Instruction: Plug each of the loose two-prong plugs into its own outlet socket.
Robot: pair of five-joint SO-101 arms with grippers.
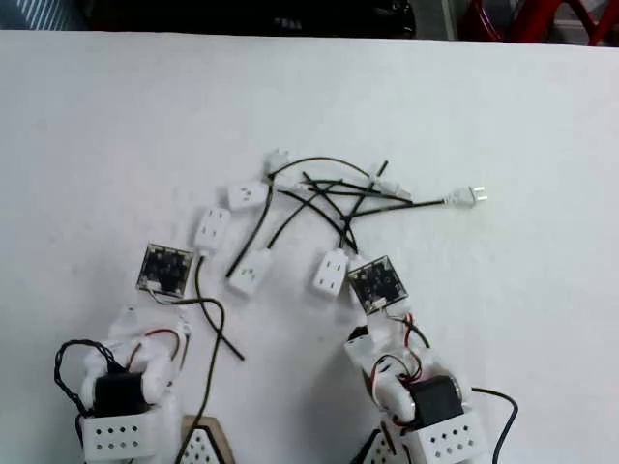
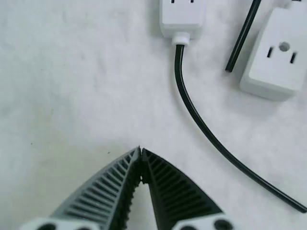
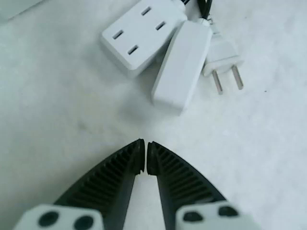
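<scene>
Several white outlet sockets lie mid-table, among them one (image 1: pixel 213 228) with a black cord and one (image 1: pixel 331 273) near the right arm. A loose two-prong plug (image 1: pixel 471 196) lies far right, and two more plugs (image 1: pixel 280 159) (image 1: pixel 387 184) sit in the cord tangle. My left gripper (image 2: pixel 141 153) is shut and empty above bare table, short of a corded socket (image 2: pixel 182 14) and a second socket (image 2: pixel 280 55). My right gripper (image 3: pixel 145 146) is shut and empty, just short of two sockets (image 3: pixel 144 33) (image 3: pixel 182 64) and a white two-prong plug (image 3: pixel 221 57) beside them.
Black cords (image 1: pixel 324 198) cross in a tangle between the sockets. One cord (image 1: pixel 213 324) trails toward the left arm's base. The white table (image 1: pixel 97 145) is bare at the far left and along the back, where dark and red objects stand past the edge.
</scene>
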